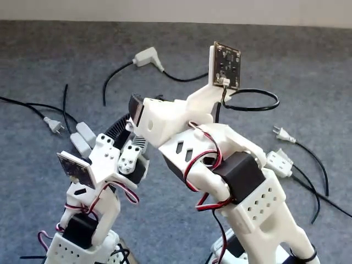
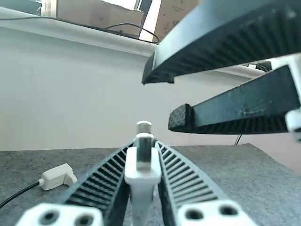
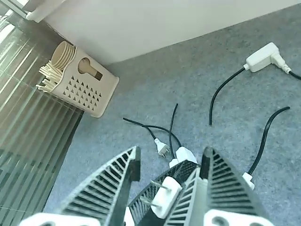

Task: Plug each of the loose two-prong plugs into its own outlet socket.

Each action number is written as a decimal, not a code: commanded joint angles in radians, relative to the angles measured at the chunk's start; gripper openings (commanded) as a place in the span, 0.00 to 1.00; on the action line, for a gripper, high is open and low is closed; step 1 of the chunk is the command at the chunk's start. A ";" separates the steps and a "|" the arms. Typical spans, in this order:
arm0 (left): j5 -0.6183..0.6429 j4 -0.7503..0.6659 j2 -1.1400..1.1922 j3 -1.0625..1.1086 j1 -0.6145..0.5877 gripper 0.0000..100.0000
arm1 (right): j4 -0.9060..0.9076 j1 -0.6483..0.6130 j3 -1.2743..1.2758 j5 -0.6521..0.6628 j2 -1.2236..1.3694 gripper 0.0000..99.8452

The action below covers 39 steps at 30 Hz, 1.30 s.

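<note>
Right gripper (image 3: 171, 153) straddles the left gripper (image 2: 143, 143), blocking passage; cords (image 3: 210, 108) cross carpet (image 1: 44, 55)

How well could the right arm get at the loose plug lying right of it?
Probably yes: the right gripper is open, and that plug lies uncovered on bare carpet, nothing across it.

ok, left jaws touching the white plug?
Touching. Left wrist view: the left gripper has both jaws pressed against the white plug, no gap either side.

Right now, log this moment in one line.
left hand: shut on white plug | right hand: open, near that plug | second plug: loose on carpet
</note>
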 commanded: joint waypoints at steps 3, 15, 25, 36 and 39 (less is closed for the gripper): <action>-0.003 -0.003 -0.012 0.015 -0.004 0.07 | -0.021 0.105 -0.018 0.000 -0.015 0.21; -0.003 0.028 -0.002 0.071 0.004 0.01 | 0.022 0.318 -0.018 0.239 -0.269 0.21; -0.040 0.365 -0.002 0.064 -0.024 0.01 | 0.157 0.321 -0.016 0.491 -0.479 0.21; -0.192 0.652 0.001 0.074 0.010 0.01 | 0.318 0.321 -0.016 0.537 -0.532 0.21; -0.218 0.694 0.001 0.074 0.028 0.01 | 0.351 0.321 -0.016 0.537 -0.532 0.21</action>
